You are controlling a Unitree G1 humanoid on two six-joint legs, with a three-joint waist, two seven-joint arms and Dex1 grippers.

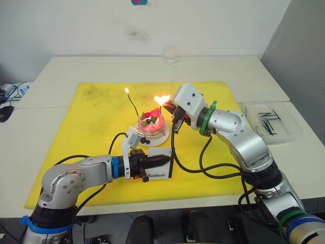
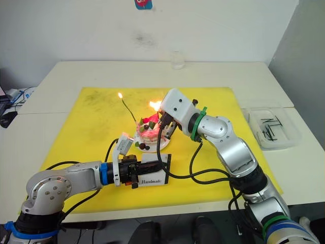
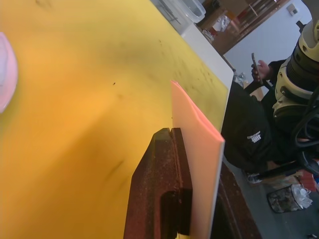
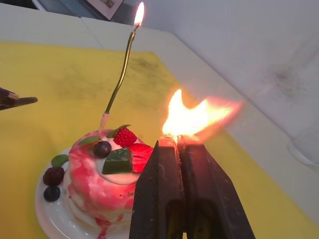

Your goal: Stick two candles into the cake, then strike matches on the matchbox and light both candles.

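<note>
The pink-and-white cake (image 1: 152, 125) sits on its white plate (image 1: 163, 139) in the middle of the yellow mat. The green candle (image 1: 133, 107) stands in the cake, curved, with its tip alight (image 4: 139, 13). My right gripper (image 4: 177, 142) is shut on a burning match, and a wide flame (image 4: 192, 118) flares at the fingertips just above the cake's right side. The dark red candle (image 1: 160, 111) rises under that flame; whether its own tip burns I cannot tell. My left gripper (image 1: 158, 161) is shut on the white matchbox (image 1: 158, 170), holding it on edge in front of the cake.
A clear tray (image 1: 284, 133) with several dark matches lies off the mat at the right. A glass (image 1: 170, 53) stands at the table's far side. A person (image 3: 259, 74) is beyond the table's edge in the left wrist view.
</note>
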